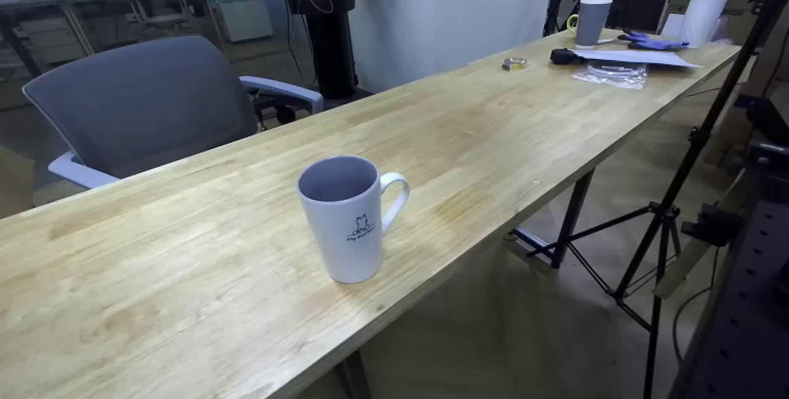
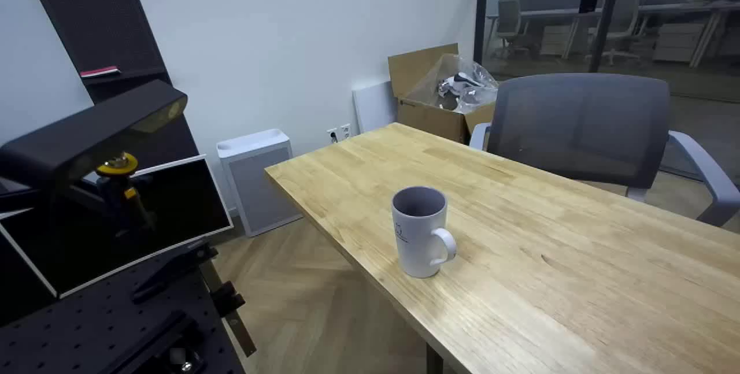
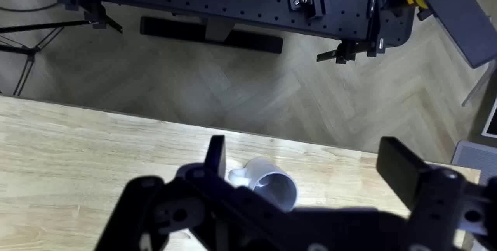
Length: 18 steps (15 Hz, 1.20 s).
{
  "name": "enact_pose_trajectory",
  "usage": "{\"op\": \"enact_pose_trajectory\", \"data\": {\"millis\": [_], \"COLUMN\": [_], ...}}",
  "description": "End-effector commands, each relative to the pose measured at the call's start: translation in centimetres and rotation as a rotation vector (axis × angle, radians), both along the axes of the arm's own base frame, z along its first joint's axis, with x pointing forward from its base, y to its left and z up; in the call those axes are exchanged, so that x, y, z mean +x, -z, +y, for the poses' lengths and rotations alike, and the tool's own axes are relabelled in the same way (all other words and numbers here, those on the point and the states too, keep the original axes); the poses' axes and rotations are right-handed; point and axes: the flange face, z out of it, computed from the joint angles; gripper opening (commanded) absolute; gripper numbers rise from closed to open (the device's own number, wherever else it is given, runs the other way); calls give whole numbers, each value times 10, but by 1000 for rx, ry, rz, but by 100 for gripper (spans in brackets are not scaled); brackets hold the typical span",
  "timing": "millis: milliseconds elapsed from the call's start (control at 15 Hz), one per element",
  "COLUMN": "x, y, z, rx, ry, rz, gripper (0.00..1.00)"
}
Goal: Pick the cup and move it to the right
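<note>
Standing well below the spread pincer (image 3: 304, 151) is the cup (image 3: 268, 183)

Smooth mug (image 1: 346, 226), apparently ceramic

Low in the frame, the gripper (image 3: 304, 161) is showing its fingers set wide apart; the white mug (image 3: 264, 167) is appearing between them, its handle pointing left. A wooden tabletop (image 3: 77, 158) is filling the lower left; a dark perforated board (image 3: 248, 0) is running along the top.
</note>
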Motion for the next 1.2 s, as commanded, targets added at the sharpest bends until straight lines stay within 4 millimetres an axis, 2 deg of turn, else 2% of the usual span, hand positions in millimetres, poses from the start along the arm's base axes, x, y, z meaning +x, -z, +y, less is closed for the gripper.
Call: {"op": "enact_pose_trajectory", "data": {"millis": [0, 800, 1133], "x": [0, 1, 17], "y": [0, 1, 6], "z": [0, 1, 9], "rx": [0, -4, -27], "ry": [0, -14, -27], "rz": [0, -5, -130], "gripper": [100, 100, 100]}}
